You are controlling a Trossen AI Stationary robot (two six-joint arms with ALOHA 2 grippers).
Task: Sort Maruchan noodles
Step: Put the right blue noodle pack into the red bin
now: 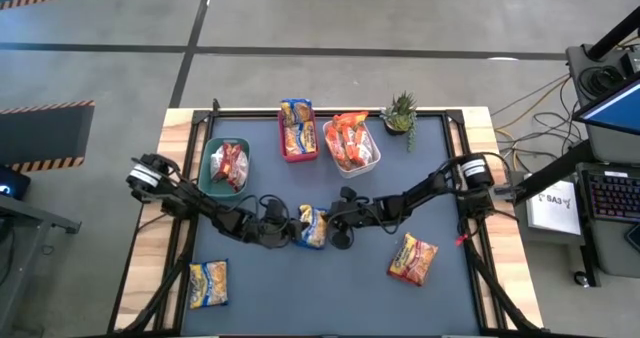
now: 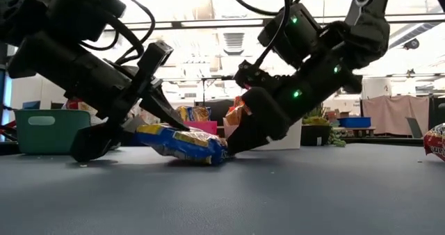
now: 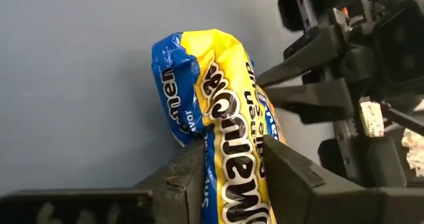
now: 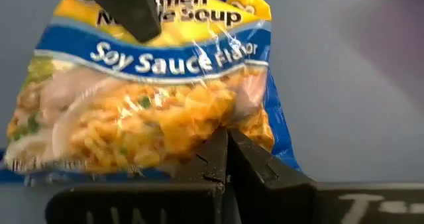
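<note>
We see a yellow-and-blue packet (image 1: 313,226) in the middle of the high view, on the dark mat (image 1: 330,288). Its long side runs up and down the frame. In the low view it lies tilted, the left end lifted off the mat and the right end touching it.

Our left gripper (image 1: 291,232) comes in from the left. Its fingers (image 3: 192,168) pinch the packet from both sides. Our right gripper (image 1: 334,221) comes in from the right. Its fingers (image 4: 248,161) are pressed together and press against the same packet.

The two grippers sit very close, with only the packet between them.

Along the top of the frame stand three bins. The green bin (image 1: 211,168) is at the left with a red packet (image 1: 230,163) in it. The red bin (image 1: 283,143) in the middle holds yellow-and-blue packets (image 1: 297,126). The white bin (image 1: 368,161) at the right holds orange packets (image 1: 349,141). A small plant (image 1: 400,112) stands at the upper right.

One more yellow packet (image 1: 208,282) lies at the lower left. An orange packet (image 1: 413,259) lies at the lower right.

The mat between these two is bare. The strip between the arms and the bins is bare too.
</note>
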